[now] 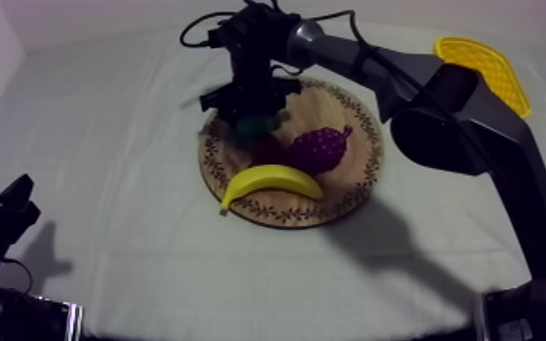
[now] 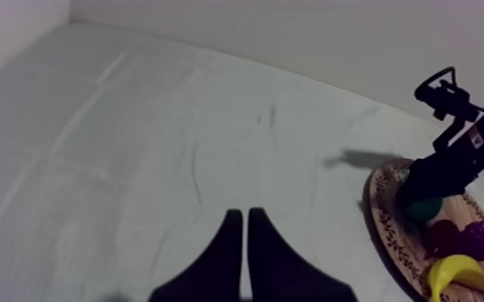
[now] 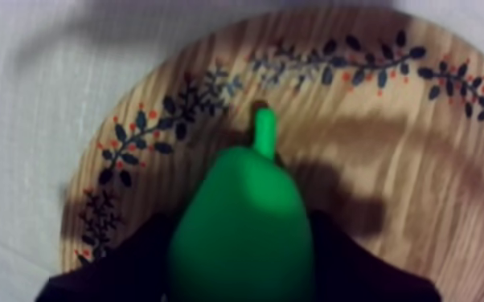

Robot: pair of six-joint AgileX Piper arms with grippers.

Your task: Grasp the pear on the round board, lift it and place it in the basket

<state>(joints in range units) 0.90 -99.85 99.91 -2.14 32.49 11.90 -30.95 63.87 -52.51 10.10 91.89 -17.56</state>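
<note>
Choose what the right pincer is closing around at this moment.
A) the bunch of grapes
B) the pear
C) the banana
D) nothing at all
B: in the right wrist view the right pincer is closing on the green pear, one black finger on each side of it, with the wooden board beneath.

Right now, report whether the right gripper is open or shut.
Still open, but closing on the pear: the right gripper has its fingers on both sides.
</note>
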